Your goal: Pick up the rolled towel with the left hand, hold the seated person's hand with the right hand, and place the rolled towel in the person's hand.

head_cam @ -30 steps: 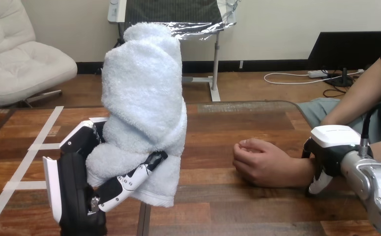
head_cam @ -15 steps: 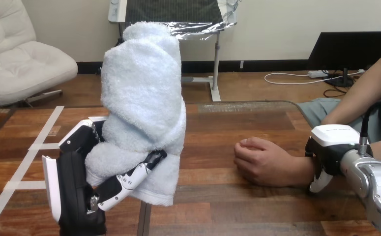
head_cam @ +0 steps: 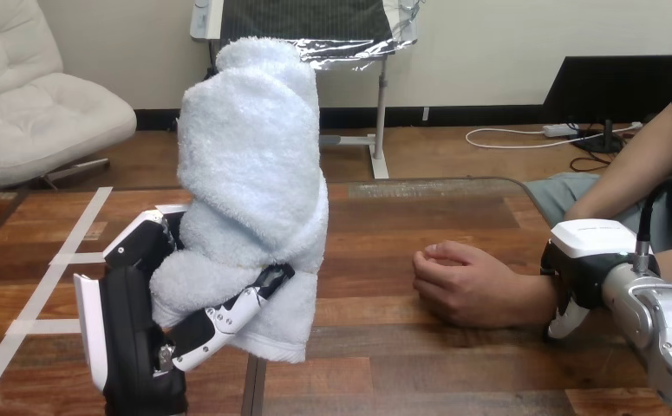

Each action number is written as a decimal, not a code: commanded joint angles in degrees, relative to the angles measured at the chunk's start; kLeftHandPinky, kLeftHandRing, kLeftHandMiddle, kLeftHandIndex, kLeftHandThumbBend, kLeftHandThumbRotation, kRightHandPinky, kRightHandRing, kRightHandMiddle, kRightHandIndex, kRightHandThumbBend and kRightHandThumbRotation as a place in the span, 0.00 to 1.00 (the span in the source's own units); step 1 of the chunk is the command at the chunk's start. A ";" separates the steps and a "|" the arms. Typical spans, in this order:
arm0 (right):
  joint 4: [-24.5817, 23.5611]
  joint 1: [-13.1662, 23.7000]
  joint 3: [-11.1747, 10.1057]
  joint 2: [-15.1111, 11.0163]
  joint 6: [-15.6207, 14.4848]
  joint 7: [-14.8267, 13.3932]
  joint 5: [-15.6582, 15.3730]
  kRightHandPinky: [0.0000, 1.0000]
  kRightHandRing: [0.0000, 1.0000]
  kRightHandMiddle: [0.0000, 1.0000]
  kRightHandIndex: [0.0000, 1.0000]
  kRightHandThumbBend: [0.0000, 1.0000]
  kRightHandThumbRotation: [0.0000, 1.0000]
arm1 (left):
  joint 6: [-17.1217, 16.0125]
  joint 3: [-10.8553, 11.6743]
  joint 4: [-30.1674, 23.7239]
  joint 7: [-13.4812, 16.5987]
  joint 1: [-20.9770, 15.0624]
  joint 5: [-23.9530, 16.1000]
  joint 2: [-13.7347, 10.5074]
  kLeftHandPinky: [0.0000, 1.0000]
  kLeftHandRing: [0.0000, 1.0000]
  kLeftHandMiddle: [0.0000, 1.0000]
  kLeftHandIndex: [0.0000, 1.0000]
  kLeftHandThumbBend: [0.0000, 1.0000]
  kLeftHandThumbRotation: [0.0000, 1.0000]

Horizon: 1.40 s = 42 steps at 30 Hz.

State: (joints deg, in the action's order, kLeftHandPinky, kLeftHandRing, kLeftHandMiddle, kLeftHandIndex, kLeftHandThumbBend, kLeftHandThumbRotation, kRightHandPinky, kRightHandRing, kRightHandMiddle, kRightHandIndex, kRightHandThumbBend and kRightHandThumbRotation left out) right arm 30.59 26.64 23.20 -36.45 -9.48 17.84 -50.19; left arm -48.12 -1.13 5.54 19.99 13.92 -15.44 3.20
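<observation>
The pick-up was judged done. The towel (head_cam: 250, 173) was held clear of the table (head_cam: 419, 364) in the left hand (head_cam: 133, 329), whose fingers (head_cam: 228, 316) were curled round its lower part from the near side, with the thumb side hidden behind the cloth. Most of the roll stood above those fingers and only a loose hem hung below them.

The second step looked begun at least. The right hand (head_cam: 585, 260) was laid over the person's wrist (head_cam: 531, 299), and one white-tipped finger was seen hooked down the wrist's near side, so it was taken as gripping the wrist rather than the palm. How firmly it gripped could not be told.

The hand-over was left to do. The person's hand (head_cam: 458, 282) was resting on the table just beyond the right hand's fingers, knuckles up and loosely closed, and it was well apart from the towel. By this reading it would have to be turned up or opened before anything could be placed in it.

The towel was pale blue-white terry — thick, soft and fluffy — rolled into a fat upright bundle with spiral folds showing. It leaned a little, and its bottom edge was coming unrolled under the fingers, so some sagging could be expected in transit.
</observation>
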 commanded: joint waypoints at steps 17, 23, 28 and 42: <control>0.15 -1.51 -1.46 -1.51 0.11 -1.20 2.61 0.28 0.40 0.49 0.47 0.63 0.00 | -0.89 -0.27 -2.78 0.21 -1.41 0.75 1.92 0.32 0.35 0.42 0.47 0.58 0.00; -2.29 -1.81 -2.45 -2.02 -0.73 -0.46 2.93 0.29 0.38 0.47 0.47 0.64 0.00 | -0.94 -0.17 -2.54 0.30 -1.69 0.51 1.85 0.31 0.35 0.42 0.47 0.57 0.00; -5.47 -2.24 -3.26 -2.57 -2.18 0.96 3.57 0.30 0.40 0.48 0.48 0.65 0.00 | -0.77 -0.19 -2.35 0.17 -1.84 0.46 1.69 0.31 0.35 0.42 0.47 0.57 0.00; -13.61 -4.33 -7.24 -4.55 -1.81 0.47 6.06 0.20 0.29 0.39 0.44 0.70 0.00 | -1.03 -1.10 -1.09 -0.83 -2.58 1.51 1.66 0.32 0.36 0.43 0.48 0.58 0.00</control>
State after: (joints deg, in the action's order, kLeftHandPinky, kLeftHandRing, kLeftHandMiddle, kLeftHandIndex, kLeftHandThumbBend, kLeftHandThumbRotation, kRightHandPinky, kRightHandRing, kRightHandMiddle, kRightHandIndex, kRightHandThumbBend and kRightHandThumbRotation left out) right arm 21.44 22.06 19.37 -39.10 -11.83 19.12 -46.04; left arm -48.08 -1.21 5.56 19.70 13.92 -15.21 3.20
